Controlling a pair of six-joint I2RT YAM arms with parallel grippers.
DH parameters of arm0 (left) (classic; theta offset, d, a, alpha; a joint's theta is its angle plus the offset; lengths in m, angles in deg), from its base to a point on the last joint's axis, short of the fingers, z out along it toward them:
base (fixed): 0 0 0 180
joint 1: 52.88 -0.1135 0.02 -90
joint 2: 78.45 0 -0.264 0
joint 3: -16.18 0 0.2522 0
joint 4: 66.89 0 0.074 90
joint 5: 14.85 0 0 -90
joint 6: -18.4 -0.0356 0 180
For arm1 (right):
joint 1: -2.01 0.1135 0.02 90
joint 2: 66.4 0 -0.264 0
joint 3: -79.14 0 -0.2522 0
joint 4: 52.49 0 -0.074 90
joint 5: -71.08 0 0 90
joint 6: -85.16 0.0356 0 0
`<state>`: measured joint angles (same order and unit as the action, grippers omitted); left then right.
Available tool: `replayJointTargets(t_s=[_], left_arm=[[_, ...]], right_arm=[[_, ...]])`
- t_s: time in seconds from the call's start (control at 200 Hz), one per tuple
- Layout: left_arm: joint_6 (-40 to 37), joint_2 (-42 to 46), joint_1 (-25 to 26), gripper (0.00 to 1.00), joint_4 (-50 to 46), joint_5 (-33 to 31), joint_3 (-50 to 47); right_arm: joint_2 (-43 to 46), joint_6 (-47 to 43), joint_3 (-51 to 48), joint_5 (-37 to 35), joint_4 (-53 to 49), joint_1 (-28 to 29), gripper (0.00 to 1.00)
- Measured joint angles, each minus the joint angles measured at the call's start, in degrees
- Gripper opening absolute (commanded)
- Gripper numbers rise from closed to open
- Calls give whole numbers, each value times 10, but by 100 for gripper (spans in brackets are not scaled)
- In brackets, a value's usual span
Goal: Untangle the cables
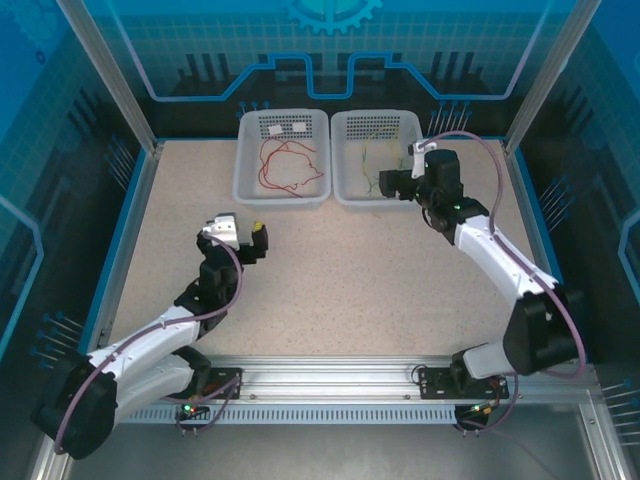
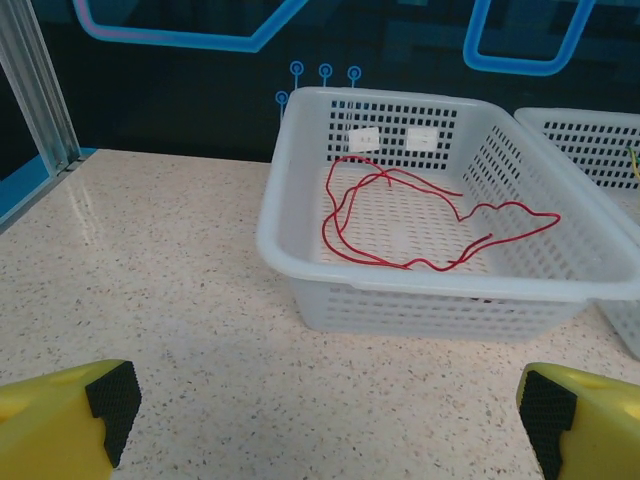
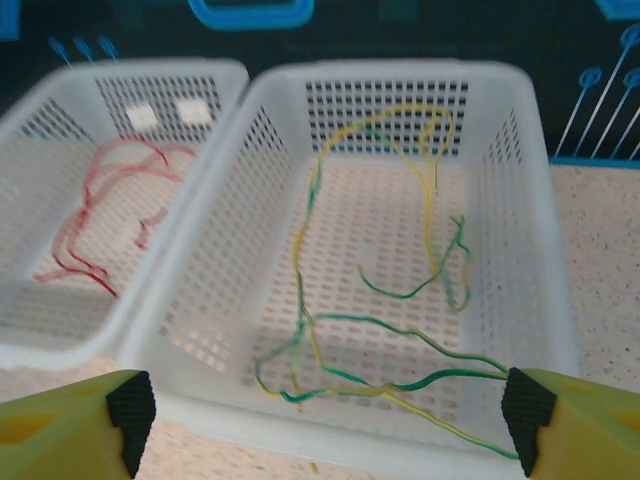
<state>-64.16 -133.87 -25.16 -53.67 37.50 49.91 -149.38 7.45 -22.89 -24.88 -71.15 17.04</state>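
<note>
1. Seen from above, two white perforated baskets stand side by side at the far edge of a speckled table (image 1: 330, 270).
2. The red cables (image 1: 290, 165) lie in loose loops on the floor of the left basket (image 1: 240, 165). The left wrist view shows them (image 2: 420, 183) curled wholly inside this basket (image 2: 420, 310).
3. The yellow-green cables (image 1: 375, 150) lie in the right basket (image 1: 345, 195). In the right wrist view they (image 3: 300, 250) sprawl across its floor, and some strands climb the back wall of the basket (image 3: 200, 300).
4. The left gripper (image 1: 243, 238) hovers over bare table, well short of the baskets. In its wrist view the left gripper (image 2: 328, 410) has its jaws spread wide. Its yellow fingers with black pads sit at the two lower corners, and nothing is held between them.
5. The right gripper (image 1: 392, 185) sits at the near rim of the right basket. In its wrist view the right gripper (image 3: 328, 415) also has its jaws released and wide apart, gripping nothing.
6. Two green strands and one yellow-green strand run towards the right-hand pad (image 3: 525, 420). Whether they touch it cannot be told.
</note>
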Motion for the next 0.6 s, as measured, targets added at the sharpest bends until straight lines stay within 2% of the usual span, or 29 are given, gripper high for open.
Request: replayJointTargets(t_s=[0.085, 0.14, 0.2, 0.295, 0.455, 0.52, 0.6], left_arm=[[1, -20, -1, 99, 4, 14, 2], [2, -35, -1, 99, 3, 26, 6], [4, -49, -1, 99, 2, 43, 12], [13, -58, -1, 99, 3, 71, 22], [28, -55, -2, 99, -14, 106, 40], [32, -46, -2, 99, -24, 117, 41], [35, -30, -2, 99, -40, 127, 41]], right_arm=[[-47, -5, 29, 31, -5, -5, 80], [-77, -11, 61, 59, -7, -5, 79], [-113, -11, 116, 96, -13, -5, 82], [-197, 2, 258, 173, -31, -7, 90], [-365, 122, 539, 246, -106, -26, 89], [-409, 182, 586, 278, -122, -44, 88], [-437, 232, 587, 296, -142, -65, 88]])
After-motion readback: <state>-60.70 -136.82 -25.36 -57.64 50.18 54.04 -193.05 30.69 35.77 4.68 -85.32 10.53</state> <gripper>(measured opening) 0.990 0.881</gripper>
